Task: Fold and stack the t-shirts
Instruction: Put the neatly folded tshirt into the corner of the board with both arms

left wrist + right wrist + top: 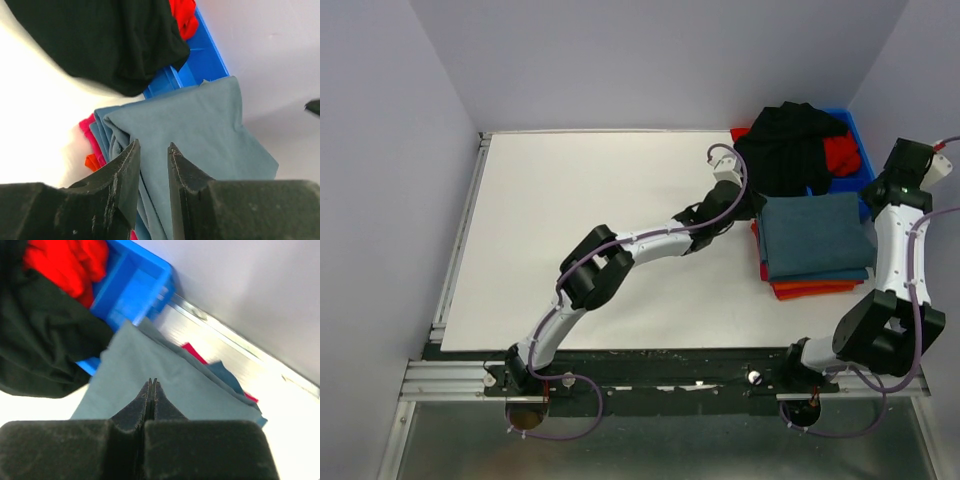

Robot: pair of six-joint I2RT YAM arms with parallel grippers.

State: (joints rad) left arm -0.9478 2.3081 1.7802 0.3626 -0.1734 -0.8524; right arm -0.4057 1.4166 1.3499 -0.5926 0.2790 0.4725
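Note:
A stack of folded t-shirts [815, 248] lies at the table's right, a teal one [200, 125] on top and blue, pink and orange ones [815, 290] beneath. A loose black t-shirt [788, 145] and a red one [842, 153] hang out of a blue bin [860, 160] behind the stack. My left gripper [748, 210] is open and empty at the stack's left edge, and its fingertips [132, 150] hover over the teal fold. My right gripper [876, 202] is shut and empty above the teal shirt's right side [150, 375].
The blue bin [135, 287] stands against the back right wall. A metal rail [455, 240] runs along the table's left edge. White table surface [590, 220] spreads left of the stack.

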